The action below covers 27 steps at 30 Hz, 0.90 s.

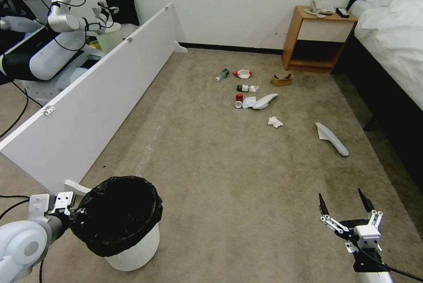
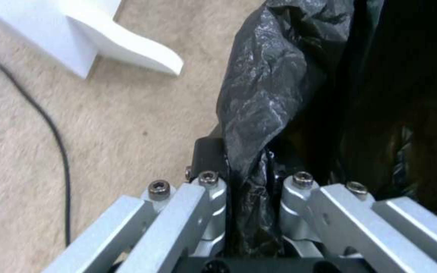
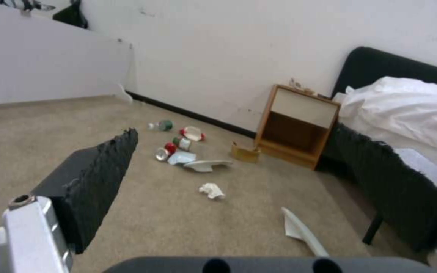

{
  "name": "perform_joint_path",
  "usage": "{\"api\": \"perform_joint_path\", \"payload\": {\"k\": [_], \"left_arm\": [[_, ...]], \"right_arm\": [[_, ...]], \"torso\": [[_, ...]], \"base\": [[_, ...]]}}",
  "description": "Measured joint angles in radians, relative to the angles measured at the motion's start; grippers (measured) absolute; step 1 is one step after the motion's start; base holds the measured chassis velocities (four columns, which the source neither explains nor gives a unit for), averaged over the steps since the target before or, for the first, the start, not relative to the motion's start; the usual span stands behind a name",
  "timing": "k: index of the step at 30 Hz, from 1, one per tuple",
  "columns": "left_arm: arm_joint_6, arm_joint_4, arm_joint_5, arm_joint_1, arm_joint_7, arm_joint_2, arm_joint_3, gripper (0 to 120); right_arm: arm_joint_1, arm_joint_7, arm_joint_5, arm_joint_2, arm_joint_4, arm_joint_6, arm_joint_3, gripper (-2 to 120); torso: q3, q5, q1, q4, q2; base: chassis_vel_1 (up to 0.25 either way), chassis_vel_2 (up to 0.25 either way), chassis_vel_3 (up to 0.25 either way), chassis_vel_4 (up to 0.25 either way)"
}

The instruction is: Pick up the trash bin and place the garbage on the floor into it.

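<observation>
Jaws of the left gripper (image 1: 72,213) clamp the trash bin (image 1: 119,223) by its bagged rim, near the robot; the garbage (image 1: 253,98) lies untouched on the floor (image 1: 220,173) ahead; right gripper (image 1: 346,208) spread, empty.

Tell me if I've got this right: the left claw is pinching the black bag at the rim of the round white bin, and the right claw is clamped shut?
Not quite. The head view shows the right gripper open, fingers spread, holding nothing. The left gripper does pinch the black plastic bag on the round white bin.
</observation>
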Motion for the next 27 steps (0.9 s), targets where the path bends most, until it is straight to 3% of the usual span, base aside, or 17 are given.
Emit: {"api": "perform_joint_path", "payload": {"k": [6,12,16,19,22,27], "left_arm": [[-0.044,-0.036,0.097,-0.003,0.069,-0.036,-0.008,7],[-0.122,-0.140,0.216,-0.009,0.109,-0.093,-0.038,5],[-0.147,-0.203,0.250,0.005,0.129,-0.129,-0.051,5],[-0.149,-0.212,0.253,0.009,0.130,-0.134,-0.053,5],[-0.191,-0.259,0.316,0.036,0.163,-0.194,-0.065,5],[-0.248,-0.269,0.352,0.037,0.186,-0.222,-0.065,5]], "right_arm": [[-0.008,0.014,0.022,0.000,0.014,-0.013,0.007,100],[-0.013,0.025,0.049,0.000,0.031,-0.027,0.012,100],[-0.011,0.026,0.053,0.000,0.032,-0.029,0.013,100],[-0.010,0.026,0.053,0.000,0.033,-0.029,0.013,100],[-0.024,0.028,0.053,0.000,0.056,-0.026,0.018,100],[-0.029,0.028,0.059,0.000,0.062,-0.022,0.022,100]], "torso": [[0.000,-0.0011,0.000,-0.0006,0.000],[0.000,0.0001,0.000,0.0000,0.000],[0.000,0.0003,0.000,-0.0004,0.000],[0.000,0.0003,0.000,-0.0002,0.000],[0.000,0.0004,0.000,0.0001,0.000],[0.000,0.0004,0.000,0.0000,0.000]], "base": [[0.000,0.000,0.000,0.000],[0.000,0.000,0.000,0.000],[0.000,0.000,0.000,0.000],[0.000,0.000,0.000,0.000],[0.000,0.000,0.000,0.000],[0.000,0.000,0.000,0.000]]}}
